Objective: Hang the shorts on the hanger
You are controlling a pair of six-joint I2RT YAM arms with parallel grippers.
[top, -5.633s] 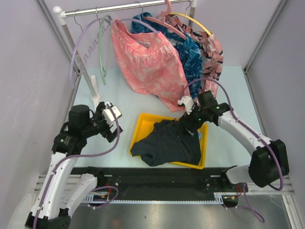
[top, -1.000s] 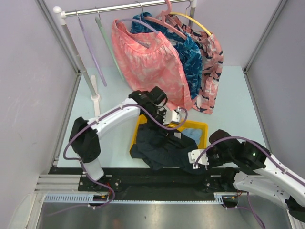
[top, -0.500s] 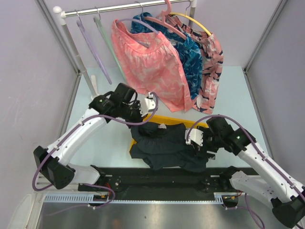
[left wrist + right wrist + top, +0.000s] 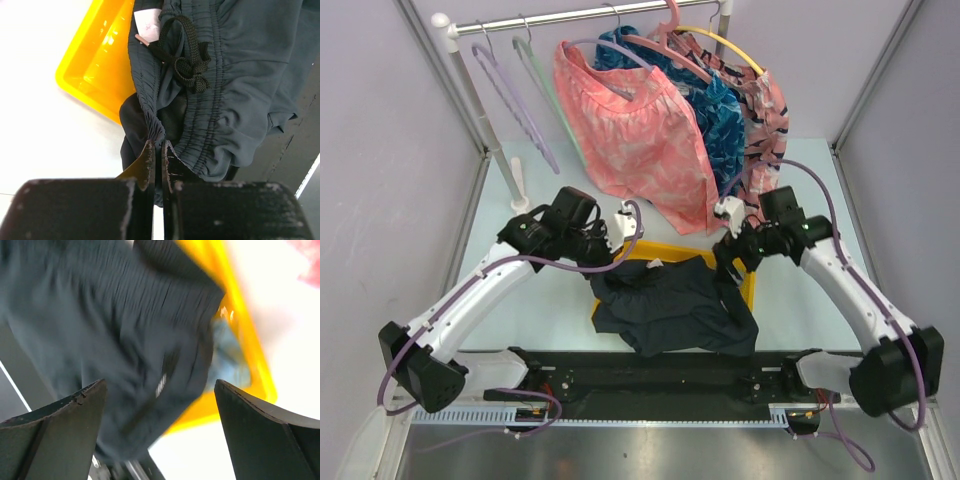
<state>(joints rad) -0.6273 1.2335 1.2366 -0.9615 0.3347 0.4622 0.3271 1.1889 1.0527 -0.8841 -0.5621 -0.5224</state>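
The dark navy shorts [image 4: 675, 305] lie spread over the yellow tray [image 4: 752, 285], hanging over its near edge. My left gripper [image 4: 618, 250] is shut on the gathered waistband at the shorts' far left corner. In the left wrist view its jaws [image 4: 156, 146] pinch that elastic edge, with the black drawstring bow [image 4: 186, 62] just beyond. My right gripper [image 4: 728, 258] hovers wide open over the shorts' right end. The right wrist view is blurred: the fabric [image 4: 100, 315] lies below the gripper [image 4: 160, 405], which holds nothing. The mint-green hanger [image 4: 552, 95] hangs bare on the rail.
A lavender hanger [image 4: 505, 90] hangs left of the mint one. Pink, blue and striped garments [image 4: 630, 130] hang on the rail behind the tray. A light blue garment [image 4: 225, 360] lies in the tray. The rail's post [image 4: 480, 130] stands at the far left.
My right gripper has swung from the near side of the shorts to the tray's far right. The left gripper, now shut on the waistband, pulled it leftward and the shorts spread out.
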